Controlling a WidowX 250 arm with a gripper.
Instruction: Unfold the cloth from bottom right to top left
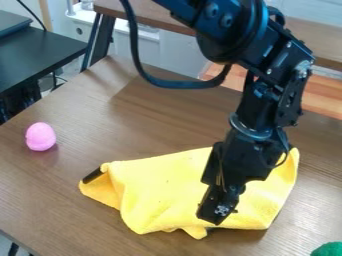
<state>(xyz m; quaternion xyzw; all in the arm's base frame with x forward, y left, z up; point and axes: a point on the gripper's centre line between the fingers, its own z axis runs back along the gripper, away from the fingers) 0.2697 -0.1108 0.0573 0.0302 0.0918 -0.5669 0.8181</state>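
Cloth (160, 187) lies beneath the white-marked pincer (214, 216).

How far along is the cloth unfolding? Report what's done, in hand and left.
Partly done, it seems: the soft yellow cloth lies broadly spread on the brown wooden table. In hand: the black robot hand is at the cloth, right of its middle; its hold is unclear. Left, probably: opening the creased left corner and rumpled lower edge.
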